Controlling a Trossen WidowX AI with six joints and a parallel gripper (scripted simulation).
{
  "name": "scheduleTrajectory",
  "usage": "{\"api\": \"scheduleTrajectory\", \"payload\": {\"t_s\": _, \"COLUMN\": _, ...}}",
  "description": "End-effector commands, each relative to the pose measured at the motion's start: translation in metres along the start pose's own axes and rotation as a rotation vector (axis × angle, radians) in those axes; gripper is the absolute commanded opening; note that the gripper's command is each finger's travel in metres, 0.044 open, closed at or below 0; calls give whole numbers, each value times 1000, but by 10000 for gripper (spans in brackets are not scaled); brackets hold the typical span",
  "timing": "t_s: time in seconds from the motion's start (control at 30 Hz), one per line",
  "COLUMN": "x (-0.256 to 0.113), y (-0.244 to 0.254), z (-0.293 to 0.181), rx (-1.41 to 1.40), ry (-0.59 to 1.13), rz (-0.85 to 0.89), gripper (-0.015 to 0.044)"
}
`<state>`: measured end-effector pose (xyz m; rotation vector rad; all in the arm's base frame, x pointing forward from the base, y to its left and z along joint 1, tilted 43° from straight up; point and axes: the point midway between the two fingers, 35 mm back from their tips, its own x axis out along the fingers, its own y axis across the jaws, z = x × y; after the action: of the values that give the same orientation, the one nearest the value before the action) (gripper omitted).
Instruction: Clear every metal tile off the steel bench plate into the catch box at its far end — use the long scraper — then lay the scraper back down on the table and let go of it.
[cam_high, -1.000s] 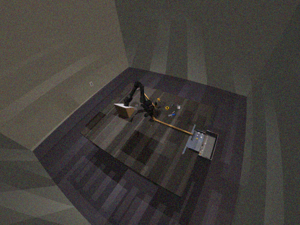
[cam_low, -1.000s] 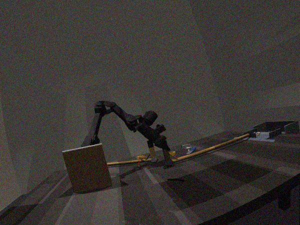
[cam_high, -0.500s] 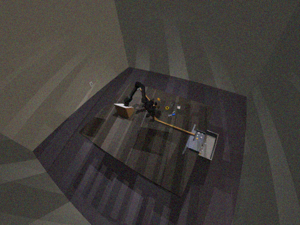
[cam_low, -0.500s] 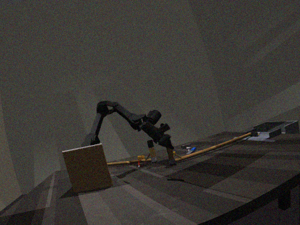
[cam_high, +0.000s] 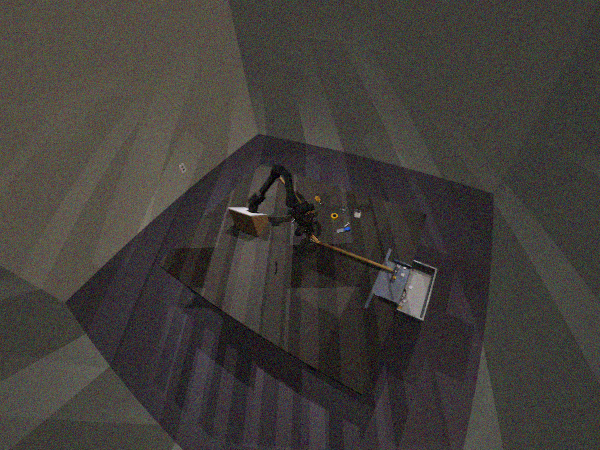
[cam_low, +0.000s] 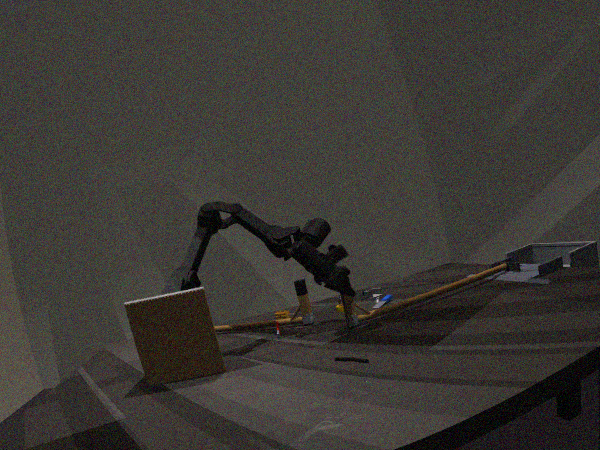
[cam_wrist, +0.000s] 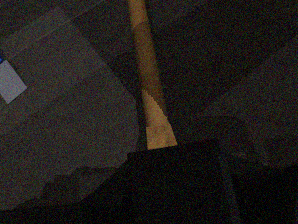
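My gripper (cam_high: 311, 237) (cam_low: 329, 320) is shut on the wooden handle of the long scraper (cam_high: 355, 255) (cam_low: 440, 291) (cam_wrist: 146, 60), low over the table. The scraper's head end reaches onto the steel bench plate (cam_high: 385, 288) (cam_low: 525, 276) at the far right. A few small tiles (cam_high: 394, 277) show on the plate close to the head, some pale and one orange. The catch box (cam_high: 431, 292) (cam_low: 565, 244) adjoins the plate's far end. Small pieces, one of them pale (cam_high: 411, 287), show in the box near its plate side. Their exact number is too small to tell.
A brown block with a white top (cam_high: 250, 223) (cam_low: 175, 337) stands beside the arm's base. A yellow ring (cam_high: 334, 215), a blue-and-grey item (cam_high: 344, 229), an orange item (cam_high: 318, 199) and a white piece (cam_high: 357, 214) lie behind the handle. A dark stick (cam_high: 275, 268) (cam_low: 351, 359) lies on the other side.
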<state>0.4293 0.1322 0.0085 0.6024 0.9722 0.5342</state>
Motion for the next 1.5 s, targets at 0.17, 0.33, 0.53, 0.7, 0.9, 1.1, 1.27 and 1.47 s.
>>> {"api": "scheduleTrajectory", "payload": {"t_s": 0.17, "x": 6, "y": 0, "z": 16, "rx": -3, "ry": -14, "rz": -1, "gripper": 0}}
{"api": "scheduleTrajectory", "payload": {"t_s": 0.33, "x": 11, "y": 0, "z": 23, "rx": -3, "ry": -14, "rz": -1, "gripper": 0}}
{"api": "scheduleTrajectory", "payload": {"t_s": 0.53, "x": 16, "y": 0, "z": 30, "rx": -3, "ry": -14, "rz": -1, "gripper": 0}}
{"api": "scheduleTrajectory", "payload": {"t_s": 0.7, "x": 20, "y": 0, "z": 36, "rx": -3, "ry": -15, "rz": 0, "gripper": 0}}
{"api": "scheduleTrajectory", "payload": {"t_s": 0.9, "x": 26, "y": 0, "z": 44, "rx": -4, "ry": -15, "rz": 0, "gripper": 0}}
{"api": "scheduleTrajectory", "payload": {"t_s": 1.1, "x": 31, "y": -1, "z": 51, "rx": -4, "ry": -16, "rz": 0, "gripper": 0}}
{"api": "scheduleTrajectory", "payload": {"t_s": 1.27, "x": 35, "y": -1, "z": 56, "rx": -4, "ry": -16, "rz": 0, "gripper": 0}}
{"api": "scheduleTrajectory", "payload": {"t_s": 1.47, "x": 40, "y": -1, "z": 63, "rx": -4, "ry": -16, "rz": 0, "gripper": 0}}
